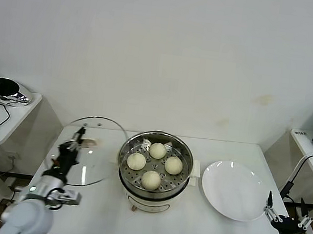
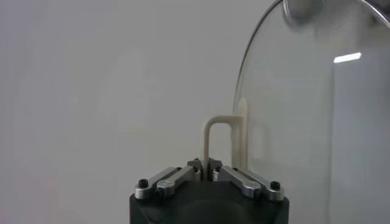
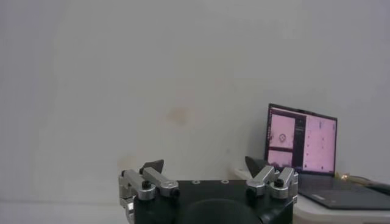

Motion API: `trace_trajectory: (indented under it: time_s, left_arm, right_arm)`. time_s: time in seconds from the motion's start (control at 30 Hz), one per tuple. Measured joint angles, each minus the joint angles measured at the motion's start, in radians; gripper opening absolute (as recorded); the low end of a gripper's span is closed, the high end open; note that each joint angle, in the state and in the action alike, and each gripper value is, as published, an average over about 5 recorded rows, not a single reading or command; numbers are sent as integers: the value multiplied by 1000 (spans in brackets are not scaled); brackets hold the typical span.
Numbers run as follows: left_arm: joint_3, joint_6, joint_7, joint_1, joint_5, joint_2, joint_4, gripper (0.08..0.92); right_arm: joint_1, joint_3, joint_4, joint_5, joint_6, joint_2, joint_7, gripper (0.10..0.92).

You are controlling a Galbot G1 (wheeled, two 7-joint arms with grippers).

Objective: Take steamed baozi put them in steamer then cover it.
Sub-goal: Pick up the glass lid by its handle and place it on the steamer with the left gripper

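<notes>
Four cream-white baozi (image 1: 154,164) lie on the perforated tray inside the steel steamer (image 1: 124,169) at the table's middle. The clear glass cover (image 1: 97,161) is lifted and tilted to the steamer's left. My left gripper (image 1: 77,140) is shut on the cover's cream-white bar handle (image 2: 209,139); in the left wrist view the glass (image 2: 304,109) stands on edge beyond the jaws. My right gripper (image 1: 286,216) is open and empty at the table's front right corner, and its spread fingertips (image 3: 152,166) show against the wall in the right wrist view.
A flat white plate (image 1: 234,190) lies right of the steamer. A side table with a black and silver object (image 1: 7,89) stands at the far left. A laptop (image 3: 301,146) sits on a shelf at the right.
</notes>
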Motion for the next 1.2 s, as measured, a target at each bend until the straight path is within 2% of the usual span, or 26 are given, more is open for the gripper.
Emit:
trace_trajectory:
  time_s: [0.27,0.5,0.77,1.2]
  left_arm:
    - [228,133,104,-154,117,-80,19,134]
    - [356,210,195,-236,241,-177,65,134]
    - [427,263,262,-299,340,-280,123,134]
    - [487,289,280,-325,435,-393,205,134]
  right_arm:
    - [14,-15,-24,-71,5,23,11,823]
    - [17,-29,-43,-113,13,30,14,823]
    - [14,-42,-56,-141,20,38,15,823]
    - [14,-55,-63,-154,26,38,16,823]
